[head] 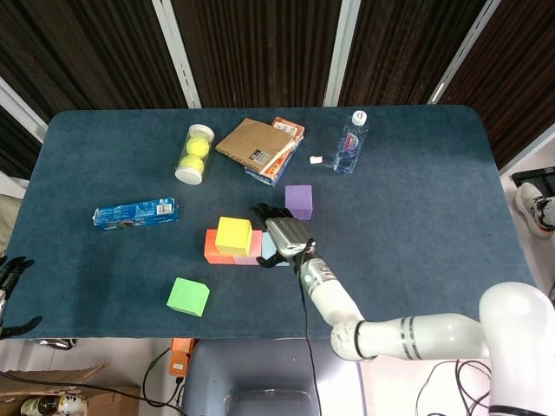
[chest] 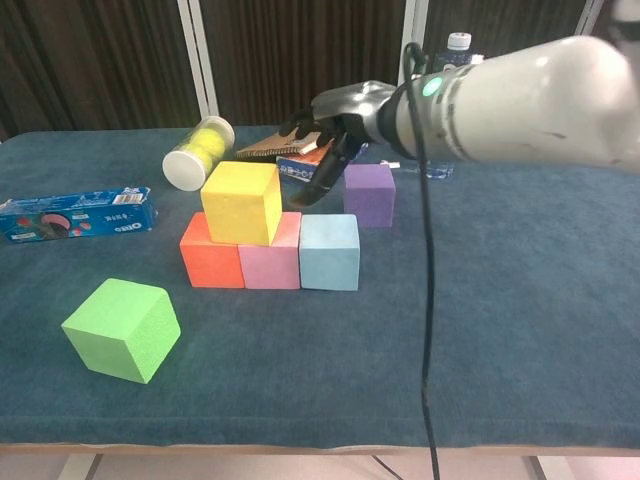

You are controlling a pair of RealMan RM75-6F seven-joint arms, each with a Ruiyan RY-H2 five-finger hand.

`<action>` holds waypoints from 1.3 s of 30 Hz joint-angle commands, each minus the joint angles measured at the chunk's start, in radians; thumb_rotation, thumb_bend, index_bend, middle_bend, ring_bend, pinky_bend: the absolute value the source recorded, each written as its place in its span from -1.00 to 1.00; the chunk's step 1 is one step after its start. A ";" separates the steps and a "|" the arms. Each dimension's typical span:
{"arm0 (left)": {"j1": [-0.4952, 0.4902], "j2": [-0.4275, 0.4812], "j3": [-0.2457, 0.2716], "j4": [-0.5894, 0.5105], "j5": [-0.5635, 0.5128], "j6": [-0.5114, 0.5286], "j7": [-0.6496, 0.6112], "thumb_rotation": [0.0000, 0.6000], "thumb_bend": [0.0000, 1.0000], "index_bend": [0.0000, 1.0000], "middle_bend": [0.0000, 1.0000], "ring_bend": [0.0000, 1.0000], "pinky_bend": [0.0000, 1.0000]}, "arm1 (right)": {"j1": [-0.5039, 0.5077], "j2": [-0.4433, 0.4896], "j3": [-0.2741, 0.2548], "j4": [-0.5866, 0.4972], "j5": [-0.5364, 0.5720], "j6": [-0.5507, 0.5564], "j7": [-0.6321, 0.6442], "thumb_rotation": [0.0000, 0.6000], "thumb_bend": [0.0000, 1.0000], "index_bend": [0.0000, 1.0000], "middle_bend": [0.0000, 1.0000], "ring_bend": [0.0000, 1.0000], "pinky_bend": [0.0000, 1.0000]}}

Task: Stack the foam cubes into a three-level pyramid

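Yellow cube (chest: 240, 203) sits atop the orange cube (chest: 209, 263) and pink cube (chest: 270, 264); the empty right hand (chest: 335, 120) hovers just right, fingers (chest: 322, 185) spread, angled downward.

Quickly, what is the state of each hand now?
Left hand: only partly visible at the table edge; open, holding nothing.
Right hand: open, holding nothing, above the blue cube.
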 commanded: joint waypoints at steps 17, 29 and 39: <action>-0.166 -0.083 0.048 -0.154 0.201 -0.194 0.200 1.00 -0.94 -0.92 -1.00 -1.00 -0.91 | -0.617 0.653 -0.362 -0.229 -0.977 0.161 0.614 1.00 -0.59 -1.00 -1.00 -1.00 -0.99; -0.319 -0.170 -0.027 -0.232 -0.032 -0.451 0.347 1.00 -0.81 -0.85 -1.00 -1.00 -0.92 | -0.611 0.672 -0.312 -0.164 -0.997 0.028 0.752 1.00 -0.59 -1.00 -1.00 -1.00 -1.00; -0.396 -0.247 -0.048 -0.198 -0.117 -0.531 0.327 1.00 -0.79 -0.83 -1.00 -1.00 -0.92 | -0.615 0.680 -0.296 -0.105 -1.024 -0.054 0.827 1.00 -0.59 -1.00 -1.00 -1.00 -1.00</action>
